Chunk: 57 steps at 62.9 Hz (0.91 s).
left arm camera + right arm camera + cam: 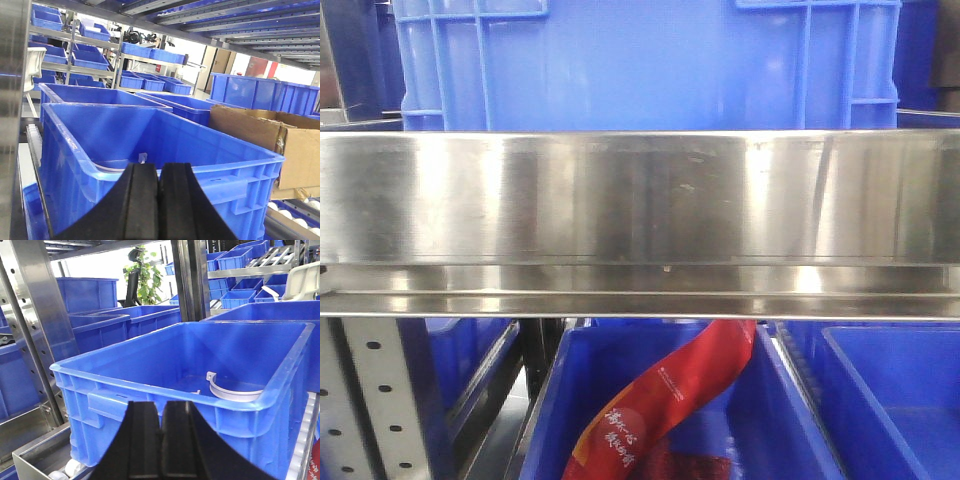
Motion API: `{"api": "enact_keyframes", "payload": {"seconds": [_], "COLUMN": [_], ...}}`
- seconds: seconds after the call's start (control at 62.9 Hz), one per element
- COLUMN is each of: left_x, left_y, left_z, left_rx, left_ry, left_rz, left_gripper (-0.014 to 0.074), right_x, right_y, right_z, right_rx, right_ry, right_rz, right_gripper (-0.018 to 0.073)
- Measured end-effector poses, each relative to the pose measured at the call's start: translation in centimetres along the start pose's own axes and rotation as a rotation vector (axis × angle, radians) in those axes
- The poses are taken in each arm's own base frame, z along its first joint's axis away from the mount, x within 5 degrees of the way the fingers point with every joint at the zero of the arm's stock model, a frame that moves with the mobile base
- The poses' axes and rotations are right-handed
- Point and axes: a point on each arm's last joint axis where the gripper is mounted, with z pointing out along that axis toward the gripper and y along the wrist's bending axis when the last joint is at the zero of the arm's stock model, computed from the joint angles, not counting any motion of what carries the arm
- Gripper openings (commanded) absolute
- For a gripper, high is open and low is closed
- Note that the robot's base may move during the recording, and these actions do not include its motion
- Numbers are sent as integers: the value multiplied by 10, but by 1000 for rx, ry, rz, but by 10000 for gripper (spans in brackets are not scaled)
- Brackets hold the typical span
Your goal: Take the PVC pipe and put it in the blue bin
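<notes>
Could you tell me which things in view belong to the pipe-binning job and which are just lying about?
Belong to the job:
PVC pipe, only partly seen
blue bin
left gripper and right gripper, both shut and empty

Lying about:
cardboard box
red packet

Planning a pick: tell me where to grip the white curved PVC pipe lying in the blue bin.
Pinch the white PVC pipe across its thin wall mid-arc, coming straight down: it seems to lie on the blue bin's floor, and the bin walls block any side approach.
</notes>
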Motion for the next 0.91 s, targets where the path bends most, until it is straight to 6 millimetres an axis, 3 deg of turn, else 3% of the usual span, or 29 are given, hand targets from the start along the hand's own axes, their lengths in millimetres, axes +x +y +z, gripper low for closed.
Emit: {"api": "enact_keyframes", "payload": {"seconds": [0.254,0.541,0.906], "left_x": [0,0,0], "left_y": [0,0,0], "left_z": [0,0,0], "left_rx": [0,0,0], "left_ry": [0,-2,-2], "left_rz": [0,0,0], "left_gripper": [-111,-111,-111], "right_x": [11,87,155], "right_y": [-4,-40,-60], "right_z": [-5,-40,-78], "right_rx": [6,236,493], "right_ry": [-52,-98,-185], "right_rz": [-30,-60,-135], "right_gripper": [-167,-167,-167]}}
